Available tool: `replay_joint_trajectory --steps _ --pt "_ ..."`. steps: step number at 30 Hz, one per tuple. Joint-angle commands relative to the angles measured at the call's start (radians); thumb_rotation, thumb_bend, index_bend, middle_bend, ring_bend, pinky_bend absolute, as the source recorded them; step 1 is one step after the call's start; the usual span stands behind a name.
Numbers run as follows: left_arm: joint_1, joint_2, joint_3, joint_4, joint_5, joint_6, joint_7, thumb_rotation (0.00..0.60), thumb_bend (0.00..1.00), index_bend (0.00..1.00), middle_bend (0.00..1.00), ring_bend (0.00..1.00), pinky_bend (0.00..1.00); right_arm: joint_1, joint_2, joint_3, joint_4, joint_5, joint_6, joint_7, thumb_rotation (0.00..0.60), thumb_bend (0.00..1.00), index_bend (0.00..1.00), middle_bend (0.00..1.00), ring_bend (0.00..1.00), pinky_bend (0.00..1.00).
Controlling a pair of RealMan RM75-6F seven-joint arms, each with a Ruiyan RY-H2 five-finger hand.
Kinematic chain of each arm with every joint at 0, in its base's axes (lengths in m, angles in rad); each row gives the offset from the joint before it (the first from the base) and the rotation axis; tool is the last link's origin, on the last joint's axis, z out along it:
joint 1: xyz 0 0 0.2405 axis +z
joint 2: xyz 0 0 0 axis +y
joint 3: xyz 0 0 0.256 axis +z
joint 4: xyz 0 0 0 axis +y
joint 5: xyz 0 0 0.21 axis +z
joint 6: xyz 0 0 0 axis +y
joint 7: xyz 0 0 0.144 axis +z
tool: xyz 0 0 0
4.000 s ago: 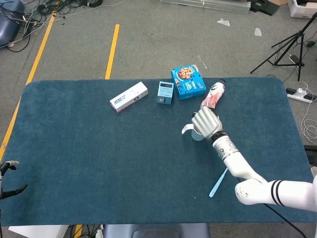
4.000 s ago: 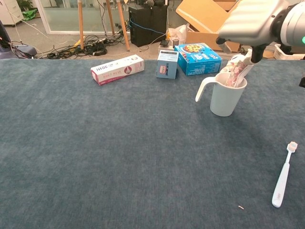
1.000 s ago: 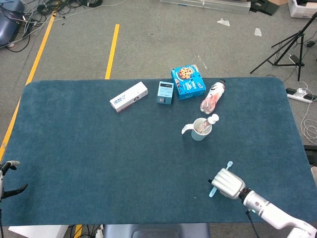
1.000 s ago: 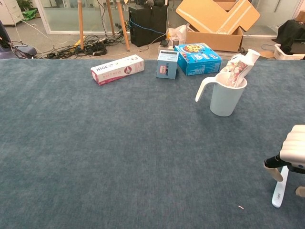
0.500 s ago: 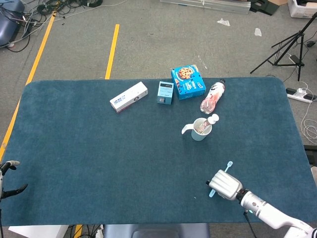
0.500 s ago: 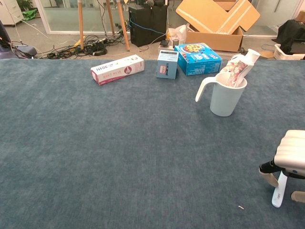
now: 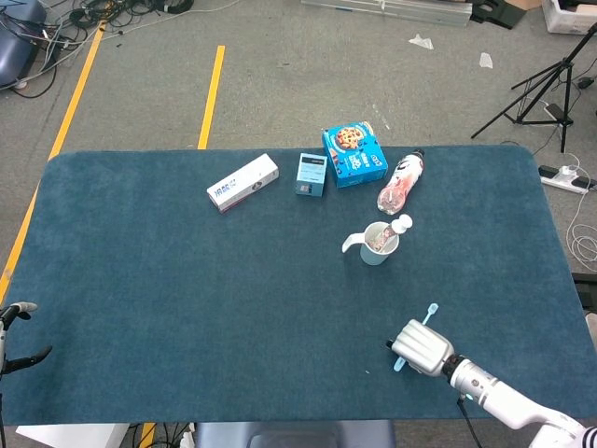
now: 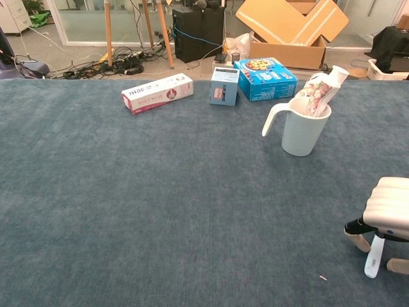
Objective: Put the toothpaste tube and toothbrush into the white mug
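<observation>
1. One worktop (image 7: 187, 299) fills our view, covered in dark blue carpet-like cloth; beyond it lies grey floor with a yellow stripe (image 7: 213, 89), cables and a tripod (image 7: 550, 79). In the chest view we also see a cardboard box (image 8: 291, 29) behind the far edge.
2. Along the far side of the worktop we find a white carton (image 7: 242, 182), a small blue box (image 7: 312, 174), a blue cookie box (image 7: 354, 155) and a bottle (image 7: 402, 180) lying on its side.
3. The white mug (image 8: 303, 131) stands upright near the bottle, handle to the left. The toothpaste tube (image 8: 323, 89) is inside it, leaning right with its white cap above the rim.
4. The toothbrush (image 8: 374, 251) lies flat on the cloth near the front right edge, well apart from the mug. Its head (image 7: 431, 309) shows past the hand in the head view.
5. The right hand (image 7: 423, 348) sits over the toothbrush, fingers curled down to either side of the handle. We cannot tell whether they grip it or only bracket it; the handle seems to rest on the cloth.
6. The left hand (image 7: 17, 338) is cut off at the lower left edge. One pale and one dark fingertip show there, spread apart and holding nothing.
</observation>
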Motion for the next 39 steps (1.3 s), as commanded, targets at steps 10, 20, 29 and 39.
replay_joint_trajectory --steps 10,20,29,39 --pt "0.001 0.001 0.0 -0.001 0.001 0.002 -0.002 0.6 0.0 0.32 0.4 0.33 0.28 -0.001 -0.009 0.005 0.008 0.005 -0.007 -0.001 0.6 0.19 0.57 1.0 1.0 1.0" --pt "0.001 0.001 -0.001 -0.002 0.002 0.003 -0.002 0.6 0.0 0.32 0.4 0.33 0.28 0.0 -0.014 0.01 0.012 0.009 -0.008 0.001 0.6 0.19 0.64 1.0 1.0 1.0" --pt "0.001 0.001 -0.001 -0.002 0.002 0.003 -0.002 0.6 0.0 0.32 0.4 0.33 0.28 -0.004 -0.007 0.012 0.009 0.008 0.006 0.016 0.6 0.19 0.67 1.0 1.0 1.0" --pt "0.0 0.0 -0.001 -0.001 0.0 0.001 0.0 0.6 0.0 0.32 0.4 0.33 0.28 -0.009 0.007 0.022 -0.002 0.002 0.042 0.041 0.6 0.19 0.67 1.0 1.0 1.0"
